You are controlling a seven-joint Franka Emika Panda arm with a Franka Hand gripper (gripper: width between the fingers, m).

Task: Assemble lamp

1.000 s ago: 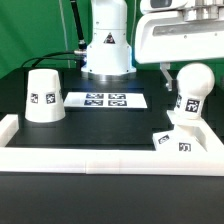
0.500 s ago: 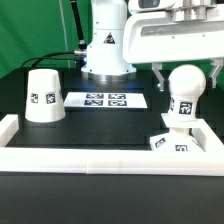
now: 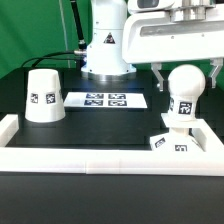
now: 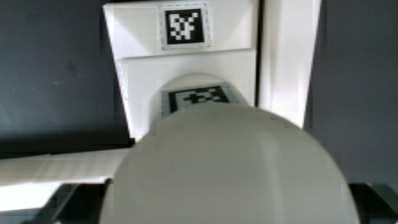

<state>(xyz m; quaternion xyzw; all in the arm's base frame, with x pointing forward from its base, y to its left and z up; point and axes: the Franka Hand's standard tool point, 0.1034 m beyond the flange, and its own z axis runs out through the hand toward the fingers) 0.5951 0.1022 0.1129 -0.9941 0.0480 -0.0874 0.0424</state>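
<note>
One shade (image 3: 44, 96) is sitting mouth-down at the exterior view's left; one bulb (image 3: 187, 97) is standing upright on one base (image 3: 172, 143) at that view's right, by the white rail (image 3: 90, 160). The single gripper (image 3: 187, 76) is hanging with jaws spread either side of the bulb's head, its top cropped. The blurred bulb is filling the lower middle of the wrist view. One marker board (image 3: 105, 100) is lying on the black table (image 3: 30, 138)

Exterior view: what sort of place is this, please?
Probably a robotics lab bench. A black table with a white rail carries a marker board printed with tags, the white shade and bulb wear similar tags, and a big white robot arm stands behind.
</note>
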